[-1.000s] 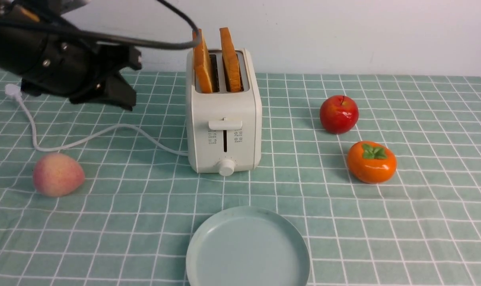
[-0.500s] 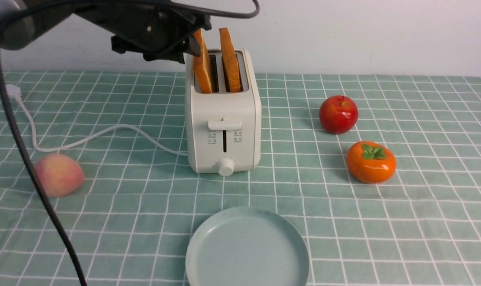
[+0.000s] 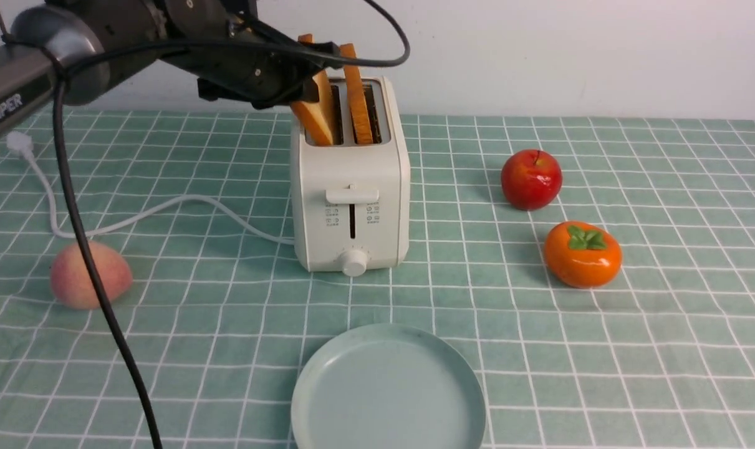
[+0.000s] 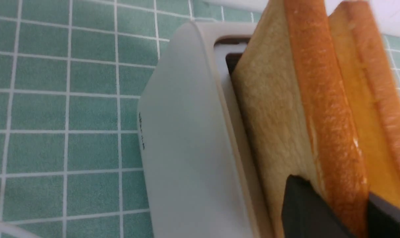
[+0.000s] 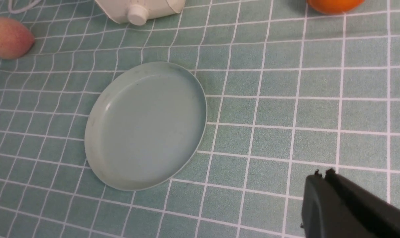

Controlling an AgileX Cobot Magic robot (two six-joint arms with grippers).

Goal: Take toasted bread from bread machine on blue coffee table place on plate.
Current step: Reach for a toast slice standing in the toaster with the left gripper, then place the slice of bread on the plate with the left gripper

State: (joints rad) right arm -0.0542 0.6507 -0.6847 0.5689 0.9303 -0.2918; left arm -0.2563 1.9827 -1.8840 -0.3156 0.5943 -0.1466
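The cream-white bread machine (image 3: 352,206) stands mid-table on the blue coffee table (image 3: 601,374), with two slices of toasted bread in its slots. My left gripper (image 3: 307,78) reaches in from the left and is shut on the left slice (image 3: 317,125), which leans left. In the left wrist view the black fingers (image 4: 302,205) press both faces of that slice (image 4: 275,109) at its orange crust; the right slice (image 4: 368,99) stands behind it. The right slice (image 3: 356,93) stays upright. The plate (image 3: 386,390) lies bare in front of the toaster. My right gripper (image 5: 322,175) is shut and hovers right of the plate (image 5: 147,125).
A red apple (image 3: 531,179) and an orange persimmon (image 3: 583,254) sit right of the toaster. A peach (image 3: 90,274) lies at the left. The white cord (image 3: 165,206) runs left from the toaster. My left arm's black cable hangs down over the left front.
My left gripper came from the left of the toaster, moved right to the toaster's top and closed on the left slice, which now leans left.
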